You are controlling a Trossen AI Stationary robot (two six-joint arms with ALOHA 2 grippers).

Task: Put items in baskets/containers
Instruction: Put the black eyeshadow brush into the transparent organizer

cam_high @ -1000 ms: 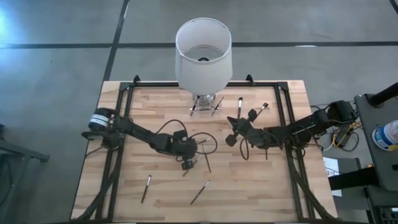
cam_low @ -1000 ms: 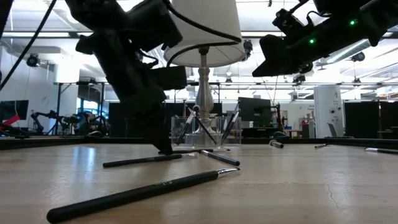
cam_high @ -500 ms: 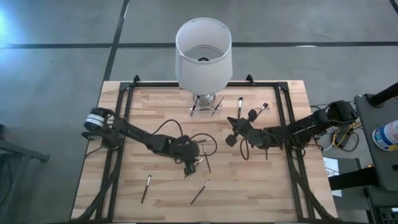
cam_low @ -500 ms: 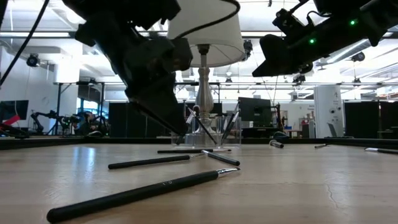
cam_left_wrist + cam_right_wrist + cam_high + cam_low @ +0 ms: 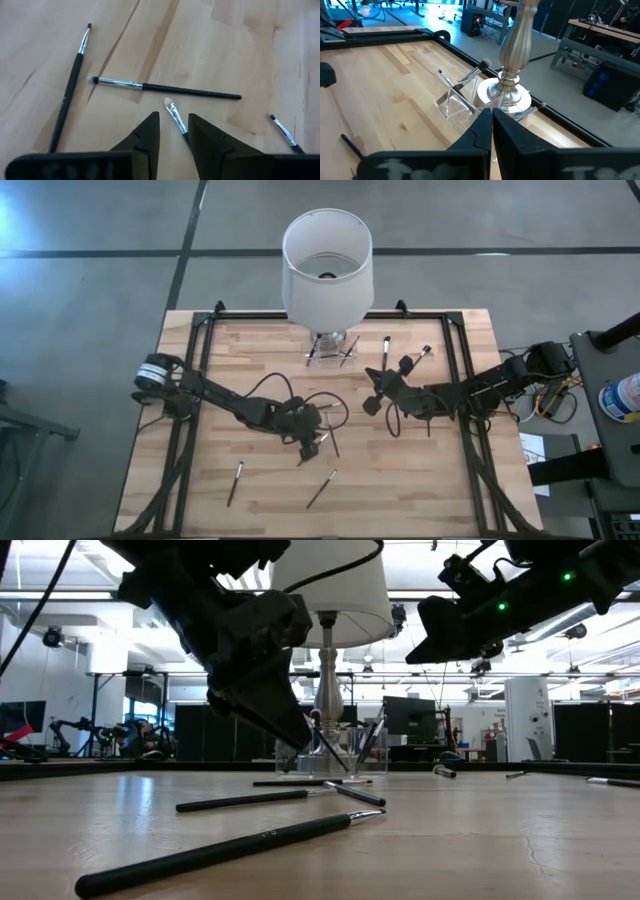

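Near table centre, the left gripper point(image 5: 173, 131) straddles 1 brush point(image 5: 176, 116) with fingers slightly spread, poised to pinch it. At 12 o'clock waits the clear holder point(image 5: 328, 350); the right gripper point(image 5: 491, 120) hovers, fingers pressed together.

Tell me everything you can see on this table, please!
Table: one, light wood with a black frame around it.
Lamp: one, with a white shade and a silvery stem, at the far edge of the table in the middle.
Cup: one, clear, right beside the lamp's foot.
Brushes in the cup: a few, dark, leaning out of it.
Loose brushes: at least six, dark with pale tips. Two lie near the front edge, some in the middle, and two to the right of the cup.
Left claw: one, dark, over the middle of the table, with a brush tip showing just ahead of it.
Right claw: one, dark, shut and empty, up in the air on the right, pointing at the cup.
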